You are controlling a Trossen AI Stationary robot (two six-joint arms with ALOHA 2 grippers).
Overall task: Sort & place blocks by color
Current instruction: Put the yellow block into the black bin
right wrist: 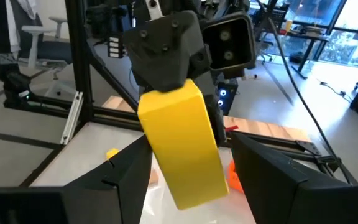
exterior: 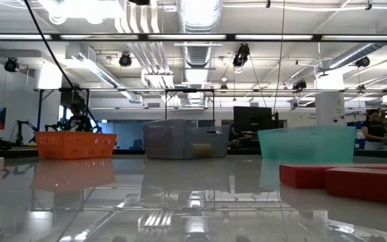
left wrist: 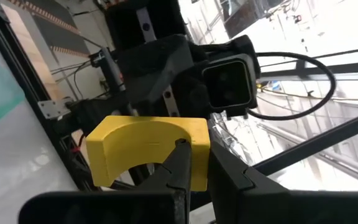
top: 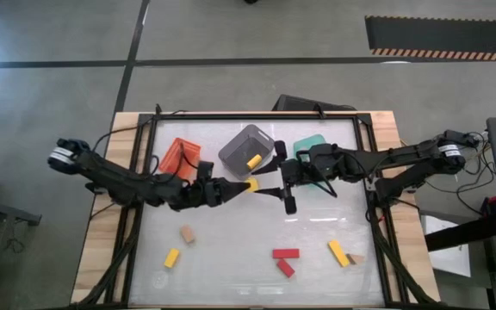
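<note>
My left gripper is shut on a yellow arch-shaped block above the table's middle, just in front of the grey bin. My right gripper faces it from the table's right and is open. In the right wrist view its fingers stand on either side of the yellow block; I see no touch. Another yellow block lies in the grey bin. Tan, yellow and red blocks lie flat on the near half of the table. My left gripper pinches the yellow block by one end between its two fingers, coming about level from the table's left. The block is lifted clear of the table and sticks out toward my right gripper, its hollow side turned toward my wrist.
The orange bin, grey bin and green bin stand in a row at the table's far side; the low view shows them as the orange bin, grey bin and green bin. Red blocks lie close to the low camera. A black frame rims the table.
</note>
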